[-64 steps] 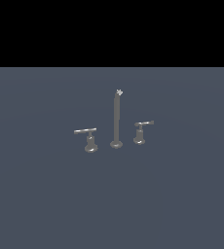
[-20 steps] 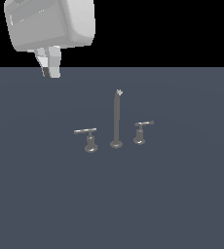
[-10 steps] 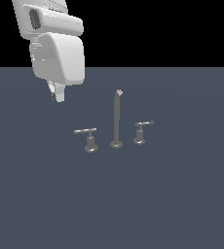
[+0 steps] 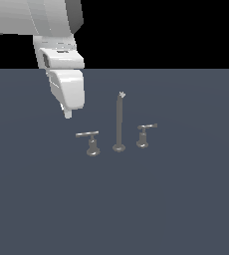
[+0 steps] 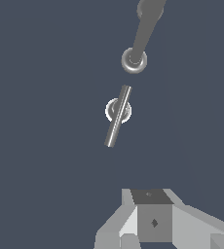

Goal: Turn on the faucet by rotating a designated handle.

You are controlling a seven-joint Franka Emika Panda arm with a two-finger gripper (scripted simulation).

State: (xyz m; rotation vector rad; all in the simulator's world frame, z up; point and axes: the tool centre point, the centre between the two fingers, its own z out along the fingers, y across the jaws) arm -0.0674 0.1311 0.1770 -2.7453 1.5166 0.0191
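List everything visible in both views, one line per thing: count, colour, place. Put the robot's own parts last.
handle: one, grey, long pale bar on a bell-shaped base, on the exterior view's left of the spout; also in the wrist view.
spout: one, grey, tall and thin, upright on a round foot, between the two levers.
smaller handle: one, grey, shorter bar, on the exterior view's right of the spout.
surface: one, dark blue-grey, flat, under the whole faucet set.
arm: one, white, entering from the exterior view's upper left.
hand: one, white, above and to the exterior view's left of the handle, touching nothing; whether it is open is unclear.
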